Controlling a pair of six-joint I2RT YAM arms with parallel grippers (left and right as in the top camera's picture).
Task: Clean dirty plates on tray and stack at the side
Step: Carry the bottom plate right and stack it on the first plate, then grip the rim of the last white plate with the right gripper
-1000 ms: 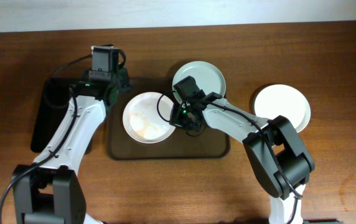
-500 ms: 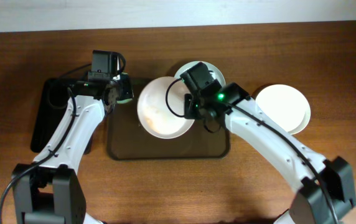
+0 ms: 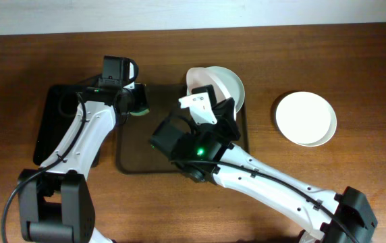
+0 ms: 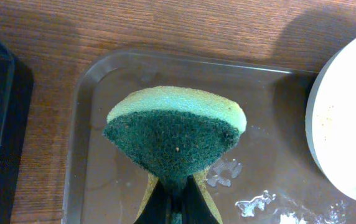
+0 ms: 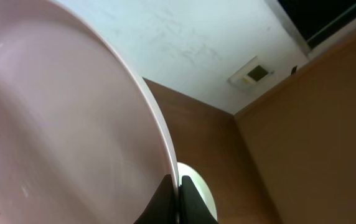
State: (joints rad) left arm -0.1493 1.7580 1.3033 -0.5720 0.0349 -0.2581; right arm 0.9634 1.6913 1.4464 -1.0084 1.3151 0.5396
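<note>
My right gripper (image 5: 178, 186) is clamped on the rim of a round, shallow white plate (image 5: 60, 124), its two fingers pinching the edge from either side. The plate is held well off the table and tipped steeply on edge. In the overhead view it shows as a narrow pinkish-white crescent above the far side of the large flat brown tray (image 3: 132, 158), where my right arm, close to the camera, covers much of the tray's middle. A few tiny dark specks dot the plate's inner face.

My left gripper (image 4: 178, 198) is closed on a dark green scouring sponge (image 4: 175, 134) with a paler yellow-green layer on top. The sponge is squeezed to a wedge at the fingers and fans out beyond them. It hangs over the tray's left end, near the rim, and I cannot tell whether it touches the tray floor. Drops of water (image 4: 252, 204) lie on the tray beside it.

A second plate (image 3: 228, 84), also white, lies over the tray's far right corner, partly hidden behind the held one. A third plate (image 3: 306, 119) sits on the brown wooden table (image 3: 355, 54), well apart from the tray on the right. A smaller glossy black tray (image 3: 48, 118) lies just left of the brown one, under my left arm. A speckled white plate edge shows at the right of my left wrist view — which plate it is, I cannot tell.
</note>
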